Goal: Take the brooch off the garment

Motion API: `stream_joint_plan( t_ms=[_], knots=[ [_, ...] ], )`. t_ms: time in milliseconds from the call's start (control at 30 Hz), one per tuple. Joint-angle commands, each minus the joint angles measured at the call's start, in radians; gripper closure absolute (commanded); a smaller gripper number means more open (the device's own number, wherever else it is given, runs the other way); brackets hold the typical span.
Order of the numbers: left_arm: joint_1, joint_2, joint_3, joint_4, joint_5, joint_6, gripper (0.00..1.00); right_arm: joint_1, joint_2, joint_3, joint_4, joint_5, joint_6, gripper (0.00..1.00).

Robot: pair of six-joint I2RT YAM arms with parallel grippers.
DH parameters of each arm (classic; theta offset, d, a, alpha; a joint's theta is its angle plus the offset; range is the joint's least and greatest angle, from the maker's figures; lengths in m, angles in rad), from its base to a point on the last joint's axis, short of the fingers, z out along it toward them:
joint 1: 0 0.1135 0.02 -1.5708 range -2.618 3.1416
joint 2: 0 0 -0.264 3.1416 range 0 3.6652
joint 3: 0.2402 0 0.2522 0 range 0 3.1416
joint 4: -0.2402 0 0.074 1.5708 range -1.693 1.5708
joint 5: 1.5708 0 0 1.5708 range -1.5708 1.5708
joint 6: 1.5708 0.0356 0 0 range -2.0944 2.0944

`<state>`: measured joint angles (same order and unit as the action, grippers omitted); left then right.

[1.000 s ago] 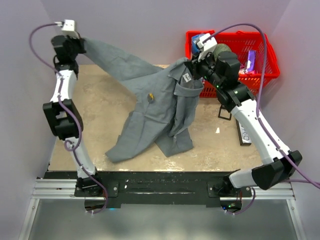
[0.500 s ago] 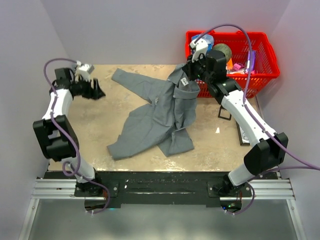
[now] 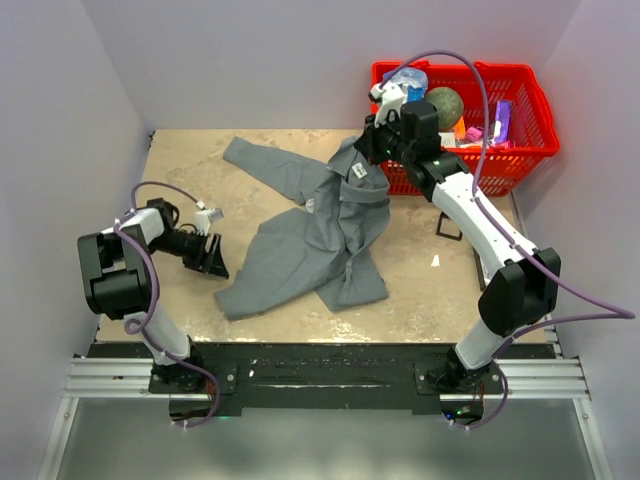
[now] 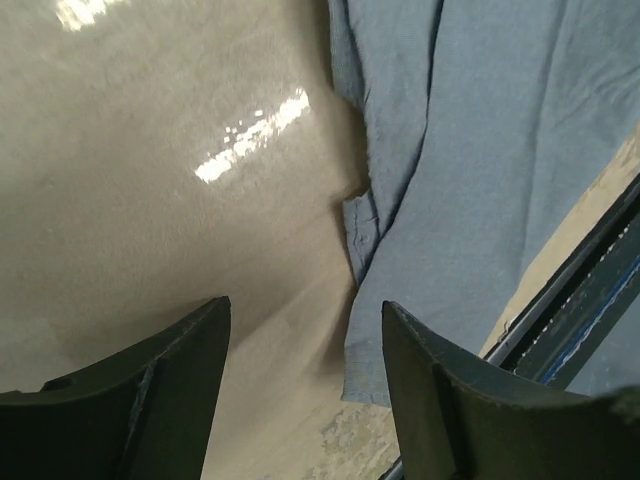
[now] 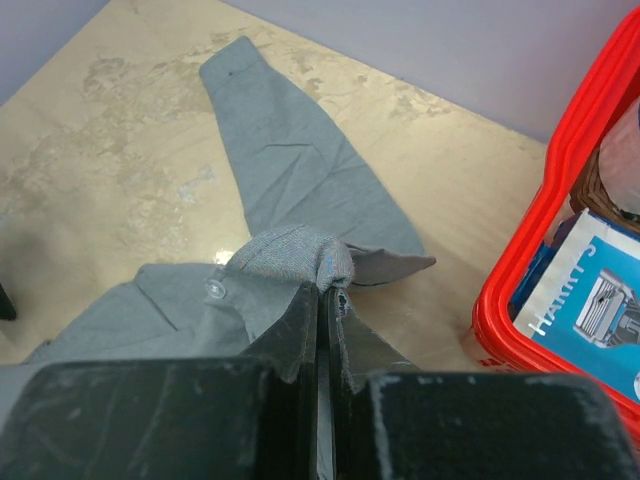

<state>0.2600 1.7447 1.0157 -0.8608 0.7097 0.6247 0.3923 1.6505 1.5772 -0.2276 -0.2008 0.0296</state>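
Brooch is not showing clearly to me any more: a second ago it was facing up as a yellow dot on the stretched chest, and now I am seeing only a small pale speck (image 3: 311, 205) at that place on the shirt (image 3: 320, 235), which may be it, but I cannot say for sure. The shirt is no longer hanging between the two arms. It is lying slack and wrinkled on the table (image 3: 190, 170), with the sleeve that was lifted now resting flat at the back. The left gripper (image 3: 213, 256) has let this sleeve go and has come down to the near left. Its fingers are standing apart with nothing between them, just beside the lower hem and not touching it. The right gripper (image 3: 372, 150) is still pinching a fold of the collar with its fingers closed tight, close to the red basket (image 3: 520, 150), and is keeping that corner raised high. In my opinion, the left one is now going to grip the near left end of the shirt. The cloth is loose, however, so it may be dragging along when the brooch is pulled.
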Motion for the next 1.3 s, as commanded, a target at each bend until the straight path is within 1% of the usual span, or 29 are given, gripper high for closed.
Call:
stream_joint_plan(
  t_ms=[0, 100, 267, 400, 500, 533, 600, 633, 700, 733, 767, 800, 867, 900, 967, 1000, 1033, 1100, 1133, 1200, 1233, 1267],
  knots=[
    [0.005, 0.073, -0.022, -0.122, -0.027, 0.117, 0.37, 0.002, -0.014, 0.069, 0.020, -0.014, 0.018, 1.00],
    [0.008, 0.110, -0.012, -0.176, -0.061, 0.153, 0.37, 0.002, -0.020, 0.067, 0.024, -0.005, 0.012, 1.00],
    [0.008, 0.136, -0.034, -0.185, -0.105, 0.179, 0.38, 0.000, -0.018, 0.087, 0.019, 0.029, -0.023, 1.00],
    [0.010, 0.167, -0.025, -0.179, -0.110, 0.162, 0.43, 0.000, -0.020, 0.095, 0.016, 0.017, -0.053, 1.00],
    [0.008, 0.190, -0.013, -0.190, -0.127, 0.159, 0.53, 0.002, -0.020, 0.093, 0.016, 0.014, -0.053, 1.00],
    [0.010, 0.191, -0.005, -0.191, -0.127, 0.159, 0.63, 0.002, -0.017, 0.095, 0.019, 0.014, -0.053, 1.00],
    [0.010, 0.193, 0.017, -0.196, -0.110, 0.155, 0.77, 0.002, -0.015, 0.093, 0.019, 0.012, -0.054, 1.00],
    [0.012, 0.191, 0.050, -0.202, -0.096, 0.155, 0.85, 0.000, -0.014, 0.092, 0.023, 0.012, -0.056, 1.00],
    [0.015, 0.197, 0.101, -0.234, -0.040, 0.148, 0.89, 0.002, -0.014, 0.086, 0.034, 0.011, -0.056, 1.00],
    [0.018, 0.200, 0.165, -0.248, -0.017, 0.147, 0.95, -0.001, -0.006, 0.086, 0.039, 0.011, -0.056, 1.00],
    [0.019, 0.203, 0.200, -0.279, 0.005, 0.150, 0.97, 0.002, -0.001, 0.087, 0.040, 0.011, -0.059, 1.00],
    [0.021, 0.208, 0.272, -0.291, 0.040, 0.150, 1.00, 0.002, 0.002, 0.093, 0.048, 0.012, -0.063, 1.00],
    [0.024, 0.208, 0.351, -0.332, 0.072, 0.173, 1.00, -0.001, 0.015, 0.104, 0.054, 0.038, -0.079, 1.00],
    [0.031, 0.204, 0.433, -0.340, 0.079, 0.175, 1.00, 0.000, 0.023, 0.121, 0.062, 0.050, -0.088, 1.00],
    [0.045, 0.191, 0.524, -0.345, 0.100, 0.170, 1.00, 0.000, 0.043, 0.150, 0.063, 0.086, -0.129, 1.00],
    [0.062, 0.185, 0.614, -0.340, 0.108, 0.164, 1.00, -0.001, 0.052, 0.183, 0.066, 0.099, -0.146, 1.00],
    [0.070, 0.177, 0.656, -0.330, 0.111, 0.138, 1.00, 0.000, 0.058, 0.202, 0.066, 0.127, -0.163, 1.00],
    [0.091, 0.138, 0.758, -0.258, 0.077, 0.107, 1.00, -0.001, 0.080, 0.246, 0.066, 0.142, -0.210, 1.00],
    [0.094, 0.122, 0.783, -0.235, 0.057, 0.098, 1.00, -0.001, 0.084, 0.259, 0.071, 0.147, -0.223, 1.00],
    [0.105, 0.055, 0.823, -0.144, -0.018, 0.096, 1.00, -0.009, 0.083, 0.262, 0.115, 0.155, -0.237, 1.00],
    [0.107, 0.024, 0.824, -0.056, -0.045, 0.089, 1.00, -0.013, 0.075, 0.254, 0.137, 0.158, -0.235, 1.00],
    [0.108, -0.043, 0.819, -0.012, -0.093, 0.084, 1.00, -0.018, 0.068, 0.245, 0.154, 0.159, -0.223, 1.00]
  ],
)
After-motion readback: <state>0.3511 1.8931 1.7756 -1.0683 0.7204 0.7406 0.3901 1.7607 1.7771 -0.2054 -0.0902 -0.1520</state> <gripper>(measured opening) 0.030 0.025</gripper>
